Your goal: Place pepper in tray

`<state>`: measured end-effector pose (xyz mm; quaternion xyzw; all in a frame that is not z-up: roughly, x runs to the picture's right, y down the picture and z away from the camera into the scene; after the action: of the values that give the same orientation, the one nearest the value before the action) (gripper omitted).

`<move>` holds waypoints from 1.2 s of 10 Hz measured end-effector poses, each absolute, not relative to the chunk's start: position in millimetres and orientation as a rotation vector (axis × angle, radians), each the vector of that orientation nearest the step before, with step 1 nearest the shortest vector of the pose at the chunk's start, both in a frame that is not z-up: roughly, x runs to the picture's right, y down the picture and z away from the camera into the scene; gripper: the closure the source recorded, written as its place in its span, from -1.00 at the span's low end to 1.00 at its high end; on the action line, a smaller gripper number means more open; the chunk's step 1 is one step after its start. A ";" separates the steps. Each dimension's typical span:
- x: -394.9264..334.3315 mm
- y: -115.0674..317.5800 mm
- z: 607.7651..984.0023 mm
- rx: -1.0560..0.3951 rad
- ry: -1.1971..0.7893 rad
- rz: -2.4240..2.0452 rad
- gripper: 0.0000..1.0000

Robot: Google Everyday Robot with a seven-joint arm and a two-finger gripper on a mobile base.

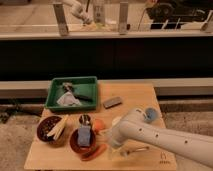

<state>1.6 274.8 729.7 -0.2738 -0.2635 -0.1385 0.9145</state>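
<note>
Camera view shows my arm reaching in from 4 o'clock, with my gripper [114,144] low over the wooden table [137,95] near its 6 o'clock edge. I cannot tell whether it is clenched or released. The pepper [95,151] lies on the table at my gripper's 8 o'clock, just beside a dark-red bowl [75,145] and well apart from the green tray [74,79] at 11 o'clock.

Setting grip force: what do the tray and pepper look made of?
Tray: green plastic by its look, with uniform colour and a moulded flared rim. Pepper: smooth red-orange skin; whether it is real or a plastic model cannot be told. The gripper sits close beside the pepper, low over the table.
</note>
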 end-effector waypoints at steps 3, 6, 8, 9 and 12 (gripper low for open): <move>5.7 278.5 735.3 -0.580 -0.531 -0.266 -0.60; 12.4 278.0 742.0 -0.569 -0.511 -0.226 -0.60; 15.3 277.8 744.2 -0.562 -0.501 -0.212 -0.60; 14.1 280.2 746.1 -0.568 -0.495 -0.215 -0.60; 13.9 291.6 748.2 -0.599 -0.486 -0.216 -0.60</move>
<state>13.9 291.6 748.2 -0.2913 -0.2365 -0.1053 0.9209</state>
